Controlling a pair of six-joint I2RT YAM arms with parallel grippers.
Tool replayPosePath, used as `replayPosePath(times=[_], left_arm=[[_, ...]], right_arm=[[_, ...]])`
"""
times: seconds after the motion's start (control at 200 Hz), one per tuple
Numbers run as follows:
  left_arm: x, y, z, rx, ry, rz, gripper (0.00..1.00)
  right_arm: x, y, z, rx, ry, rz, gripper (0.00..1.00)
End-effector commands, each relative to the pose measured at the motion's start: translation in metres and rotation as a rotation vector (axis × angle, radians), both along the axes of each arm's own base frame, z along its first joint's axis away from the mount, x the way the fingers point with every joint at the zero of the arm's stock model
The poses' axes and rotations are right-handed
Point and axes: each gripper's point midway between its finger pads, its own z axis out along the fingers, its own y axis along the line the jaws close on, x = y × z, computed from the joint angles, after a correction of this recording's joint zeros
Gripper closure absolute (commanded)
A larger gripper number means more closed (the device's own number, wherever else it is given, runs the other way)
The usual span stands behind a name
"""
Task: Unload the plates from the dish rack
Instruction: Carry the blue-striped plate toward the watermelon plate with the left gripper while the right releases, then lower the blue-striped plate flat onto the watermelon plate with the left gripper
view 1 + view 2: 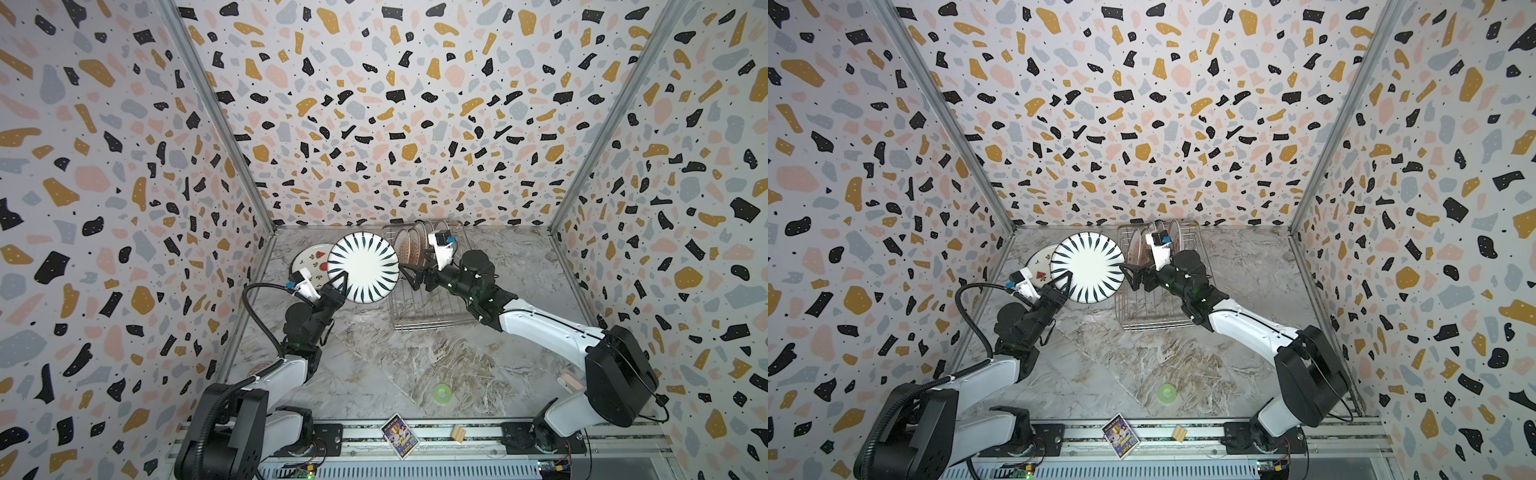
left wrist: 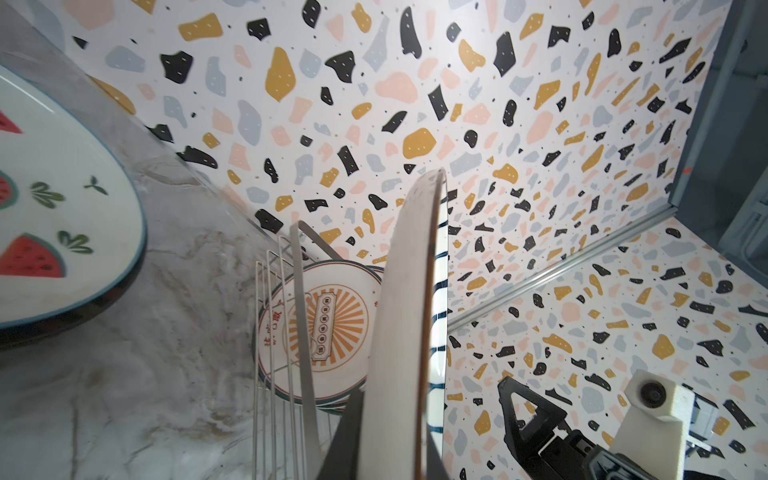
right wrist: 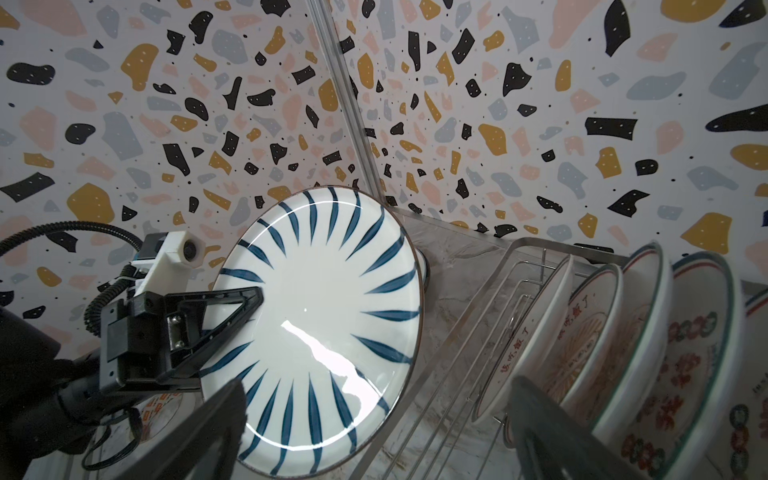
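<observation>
Left of silver wire dish rack (image 1: 432,321), pinching round white blue-striped plate (image 1: 363,266) in left claw (image 1: 339,286), right claw (image 1: 410,277) spread beside red-lettered orange-sunburst plates (image 3: 536,345).

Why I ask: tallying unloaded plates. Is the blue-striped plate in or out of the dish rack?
Out: left gripper holds the blue-striped plate beside the dish rack.

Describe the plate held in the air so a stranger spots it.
Find the silver dish rack at the back of the table. Just left of it, the left gripper holds a plate by its rim. Only it has dark radial stripes around a plain white centre.
</observation>
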Motion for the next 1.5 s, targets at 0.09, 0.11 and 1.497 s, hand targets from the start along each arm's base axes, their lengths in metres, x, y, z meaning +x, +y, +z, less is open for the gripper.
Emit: replayPosePath(times=[0.09,0.11,1.497], left_arm=[[-0.009,0.041,0.055,-0.107,-0.211,0.140,1.00],[-0.008,0.045,0.053,-0.109,-0.201,0.156,1.00],[0.062,0.137,-0.044,-0.188,0.088,0.603,1.00]], right_arm=[[0.010,0.030,0.017,-0.041,-0.059,0.013,0.01],[0.013,0.033,0.017,-0.046,-0.057,0.013,0.01],[0.070,0.197,-0.103,-0.309,0.009,0.072,0.01]])
